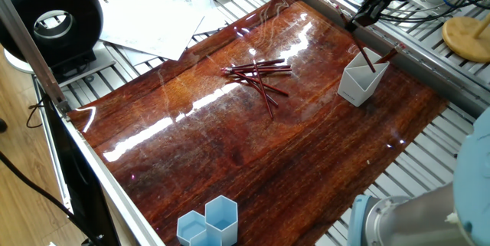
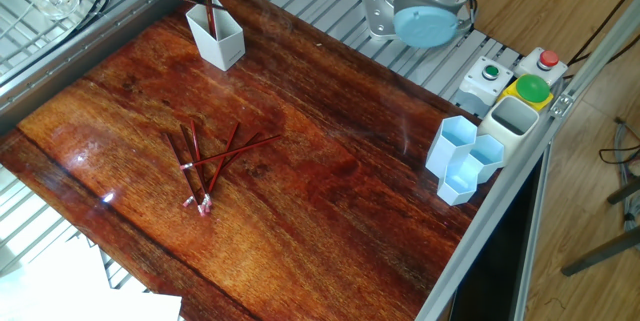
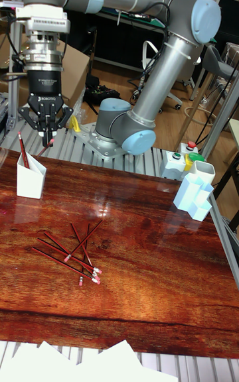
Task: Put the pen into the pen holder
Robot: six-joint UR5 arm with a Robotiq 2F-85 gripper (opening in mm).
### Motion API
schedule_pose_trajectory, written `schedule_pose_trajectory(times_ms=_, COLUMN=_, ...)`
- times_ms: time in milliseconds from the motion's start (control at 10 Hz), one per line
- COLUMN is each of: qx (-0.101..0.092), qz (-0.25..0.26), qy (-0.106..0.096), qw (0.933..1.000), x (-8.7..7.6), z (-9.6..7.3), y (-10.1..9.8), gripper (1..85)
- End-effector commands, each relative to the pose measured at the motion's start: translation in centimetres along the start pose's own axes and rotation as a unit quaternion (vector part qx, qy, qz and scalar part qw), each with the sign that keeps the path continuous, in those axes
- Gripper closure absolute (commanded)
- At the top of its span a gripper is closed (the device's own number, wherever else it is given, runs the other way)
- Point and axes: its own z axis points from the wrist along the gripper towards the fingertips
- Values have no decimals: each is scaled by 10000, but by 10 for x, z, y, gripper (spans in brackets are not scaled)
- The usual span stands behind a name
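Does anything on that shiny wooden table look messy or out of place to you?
Only the loose red pens: they lie criss-crossed in an untidy heap mid-table rather than in the white pen holder, which already has a couple leaning inside. Nothing looks spilled or broken.
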Motion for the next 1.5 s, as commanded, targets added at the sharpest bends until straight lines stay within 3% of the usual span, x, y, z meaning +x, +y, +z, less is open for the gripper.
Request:
schedule_pose_trajectory(times_ms=0, qx=-140, qz=108, qy=-273, qw=9995, x=-2, z=-2, y=-1, gripper=847)
schedule_pose_trajectory(times_ms=200, qx=-207, qz=191, qy=-219, qw=9994, x=4, z=-2, y=1, gripper=847)
schedule_pose_trajectory(times_ms=800, qx=-129, qz=59, qy=-448, qw=9989, x=16, z=16, y=-12, gripper=847)
schedule_pose_trajectory(times_ms=1400, qx=-22, qz=284, qy=-646, qw=9975, x=12, z=18, y=-16, gripper=847)
